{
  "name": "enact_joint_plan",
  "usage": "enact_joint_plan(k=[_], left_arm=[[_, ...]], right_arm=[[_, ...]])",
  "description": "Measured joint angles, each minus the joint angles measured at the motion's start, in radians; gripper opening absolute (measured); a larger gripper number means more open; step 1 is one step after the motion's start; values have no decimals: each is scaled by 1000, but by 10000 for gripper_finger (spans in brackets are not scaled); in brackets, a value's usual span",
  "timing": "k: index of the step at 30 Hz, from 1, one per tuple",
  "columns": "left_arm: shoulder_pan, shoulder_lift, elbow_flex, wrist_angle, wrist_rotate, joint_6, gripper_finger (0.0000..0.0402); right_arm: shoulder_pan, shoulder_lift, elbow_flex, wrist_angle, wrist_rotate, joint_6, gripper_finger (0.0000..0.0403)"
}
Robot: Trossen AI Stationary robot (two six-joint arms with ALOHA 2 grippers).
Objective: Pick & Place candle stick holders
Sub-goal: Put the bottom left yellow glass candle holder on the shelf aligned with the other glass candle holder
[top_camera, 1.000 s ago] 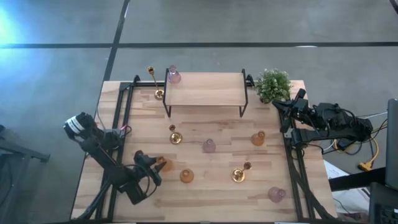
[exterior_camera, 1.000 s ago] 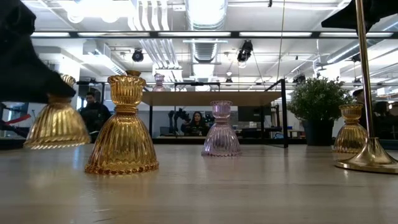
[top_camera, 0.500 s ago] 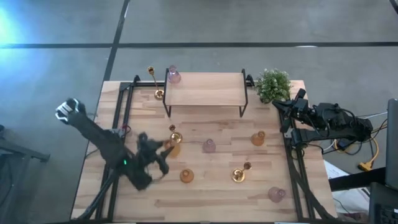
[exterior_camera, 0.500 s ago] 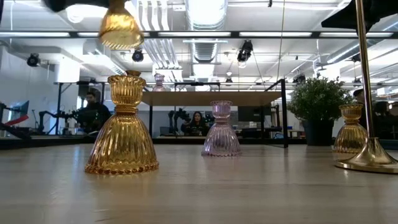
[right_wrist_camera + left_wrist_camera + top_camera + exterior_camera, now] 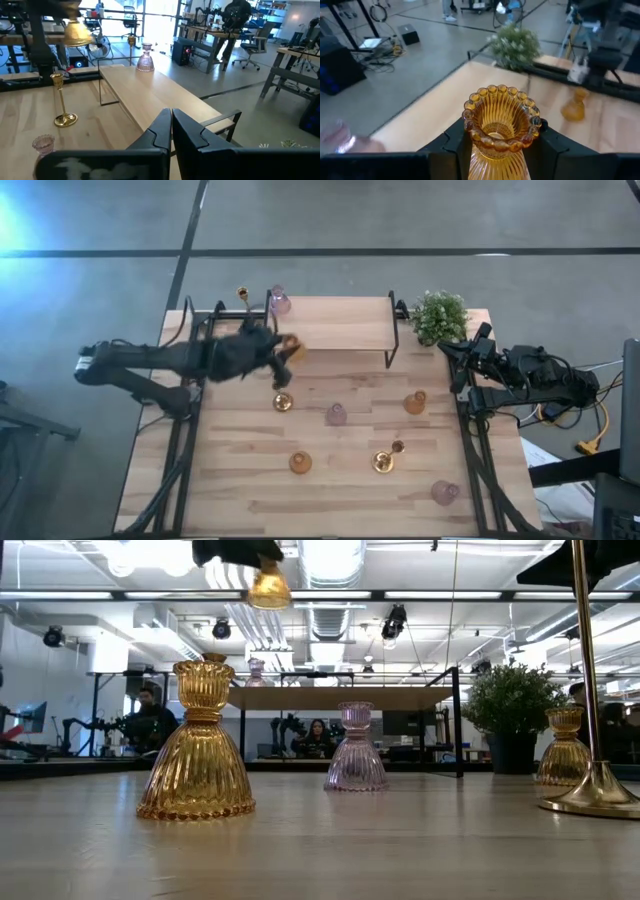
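My left gripper (image 5: 278, 352) is shut on an amber glass holder (image 5: 291, 350), high above the table at the near left corner of the wooden shelf (image 5: 335, 325); the low view shows the holder (image 5: 270, 585) hanging below the gripper. A pink holder (image 5: 279, 303) stands on the shelf. On the table stand two amber holders (image 5: 300, 463) (image 5: 415, 402), two pink ones (image 5: 336, 414) (image 5: 443, 492) and three gold candlesticks (image 5: 283, 402) (image 5: 383, 462) (image 5: 243, 295). My right gripper (image 5: 171, 114) is shut and empty at the table's right edge. My left gripper pinches the amber holder between its two fingers (image 5: 451, 145), one on each side of the ribbed wall just below the scalloped top rim (image 5: 480, 157). The fingers come from the table's left. The holder is upright, open end up, lifted clear of table and shelf.
The shelf stands on black legs (image 5: 268, 358) at the far middle. A green potted plant (image 5: 440, 315) stands at the far right, beside my right arm (image 5: 520, 375). Black frame rails (image 5: 190, 380) run along both table sides. People show in the room beyond.
My left gripper, shut on the amber holder, has lifted it off the table's near left part. It has carried the holder up, toward the far edge and a little right, to the shelf's near left corner. The holder has stayed upright.
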Motion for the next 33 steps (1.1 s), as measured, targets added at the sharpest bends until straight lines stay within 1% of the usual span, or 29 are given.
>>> enact_joint_plan(k=[3,7,9,12,17,21,33], left_arm=[[99,26,-1,57,30,74,139],[221,77,-1,125,133,86,139],[259,115,-1,160,168,91,139],[297,171,-1,231,192,101,139],[350,254,-1,326,186,84,139],[392,305,-1,339,186,50,139],[476,399,-1,415,172,49,139]], right_arm=[[0,0,0,0,0,0,8],[0,0,0,0,0,0,8],[0,0,0,0,0,0,8],[0,0,0,0,0,0,8],[0,0,0,0,0,0,8],[0,0,0,0,0,0,8],[0,0,0,0,0,0,8]])
